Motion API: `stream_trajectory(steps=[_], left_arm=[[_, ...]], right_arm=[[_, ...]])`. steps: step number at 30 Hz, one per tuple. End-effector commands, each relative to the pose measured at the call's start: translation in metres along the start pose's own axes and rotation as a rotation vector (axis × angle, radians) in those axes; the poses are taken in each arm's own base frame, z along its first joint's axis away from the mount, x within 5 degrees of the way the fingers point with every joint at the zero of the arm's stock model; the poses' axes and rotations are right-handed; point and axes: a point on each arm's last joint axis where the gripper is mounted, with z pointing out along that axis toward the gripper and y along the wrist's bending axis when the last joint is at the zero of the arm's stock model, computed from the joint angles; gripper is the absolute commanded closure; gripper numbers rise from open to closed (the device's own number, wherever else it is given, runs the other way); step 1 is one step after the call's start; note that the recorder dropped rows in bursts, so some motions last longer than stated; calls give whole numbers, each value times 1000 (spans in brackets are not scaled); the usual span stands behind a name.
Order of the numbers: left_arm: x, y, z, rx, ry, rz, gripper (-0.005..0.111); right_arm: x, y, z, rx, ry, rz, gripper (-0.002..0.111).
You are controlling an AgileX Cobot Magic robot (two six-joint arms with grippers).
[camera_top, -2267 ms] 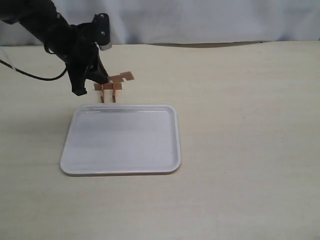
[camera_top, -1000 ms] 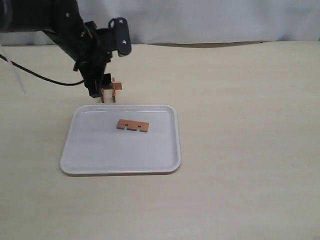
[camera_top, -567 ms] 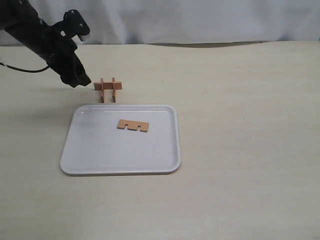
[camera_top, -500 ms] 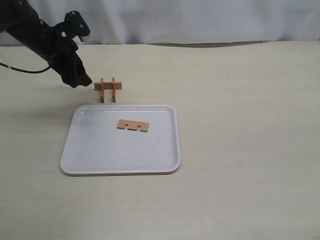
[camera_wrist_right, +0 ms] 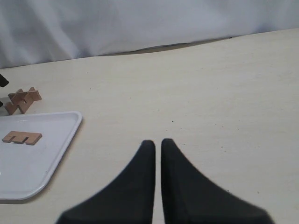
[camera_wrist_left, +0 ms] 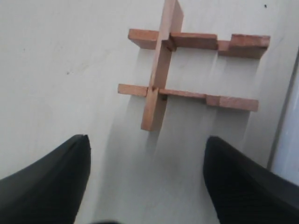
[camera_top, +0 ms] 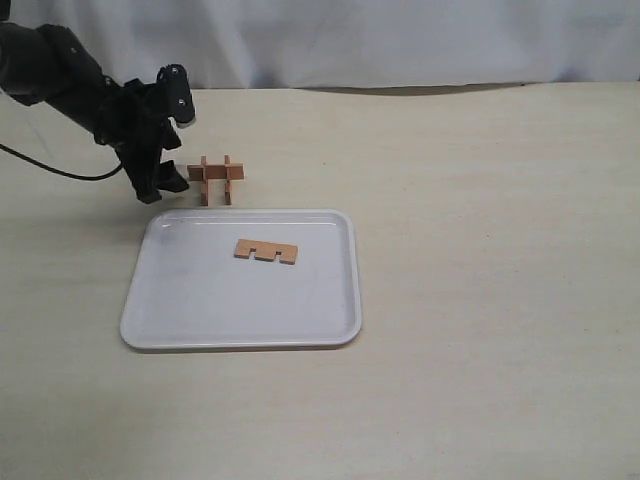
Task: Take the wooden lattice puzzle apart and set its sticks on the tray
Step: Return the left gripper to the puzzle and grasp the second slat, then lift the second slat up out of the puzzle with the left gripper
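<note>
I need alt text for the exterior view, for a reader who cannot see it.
A white tray lies on a pale table with one notched wooden stick on it. Just beyond its far edge stands the rest of the wooden puzzle, three sticks joined. The black left hand is close beside the puzzle.

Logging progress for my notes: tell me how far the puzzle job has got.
Done: one stick lies on the tray. In hand: nothing; the open left gripper hovers by the puzzle. Left: its three sticks, still interlocked on the table, must go on the tray.
</note>
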Motion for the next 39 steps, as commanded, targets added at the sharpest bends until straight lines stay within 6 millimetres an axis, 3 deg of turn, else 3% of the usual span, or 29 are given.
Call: stream_trajectory(steps=[1,6,22,28,39], left_arm=[[-6,3,4,-12,-65,-88,43],[-11,3,8,49,-100,-117,57],[-8,1,13,66,-86,-109,58],[-7,0,15,66,-89,-116,82],[-8,-2,15,93,-93,-117,107]], right_arm=[[0,0,0,4,-7,6,104],[0,0,0,4,-7,6,104],[0,0,0,4,-7,6,104],[0,0,0,4,-7,6,104],[0,0,0,4,-7,6,104]])
